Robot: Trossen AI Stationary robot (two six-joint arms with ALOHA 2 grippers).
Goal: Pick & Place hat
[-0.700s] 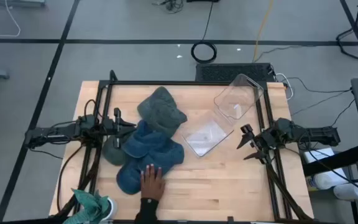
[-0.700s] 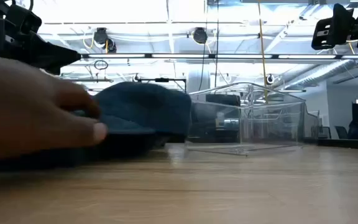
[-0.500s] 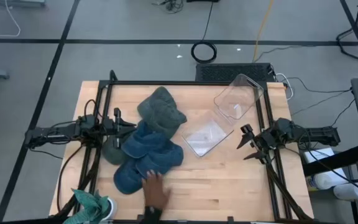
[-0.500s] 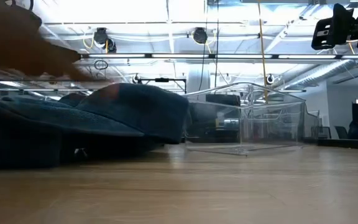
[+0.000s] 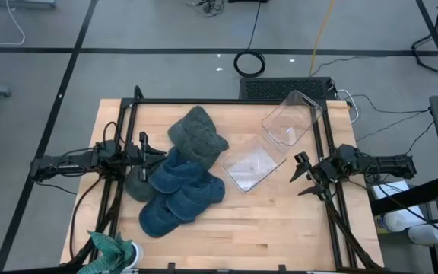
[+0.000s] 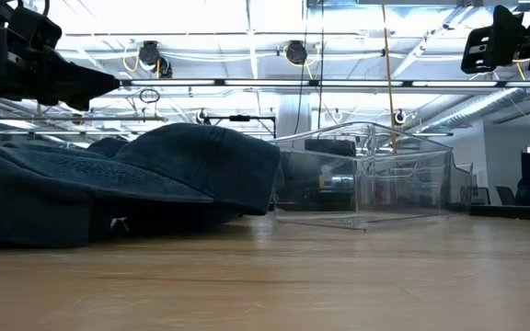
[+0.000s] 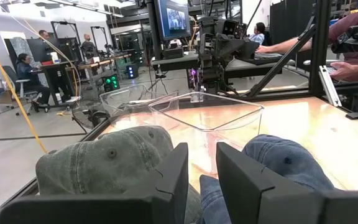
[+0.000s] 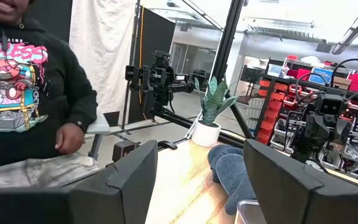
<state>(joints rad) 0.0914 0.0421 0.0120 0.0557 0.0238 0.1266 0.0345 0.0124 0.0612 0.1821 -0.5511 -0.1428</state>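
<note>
Change: person's hand is gone from the blue caps (image 5: 177,196) | table is clearing for picking | left gripper (image 5: 152,153) idling narrow beside them | right gripper (image 5: 301,175) waiting wide near the clear bins (image 5: 284,129)

Matt cloth hats (image 5: 181,190), clear glossy plastic bins (image 5: 291,118), smooth wood table (image 5: 280,221)

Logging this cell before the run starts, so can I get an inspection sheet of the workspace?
Surface: wooden table, bare at the front.
Job's things: grey-green hat and blue hats piled left of centre; two clear bins side by side.
Clutter: potted plant at the front left corner.
Grippers: left claw hovers at the hat pile, narrowly parted, holding nothing; right claw open, waiting at the right edge.
Cables: coiled cable on the floor behind.
Surroundings: seated person nearby.
</note>
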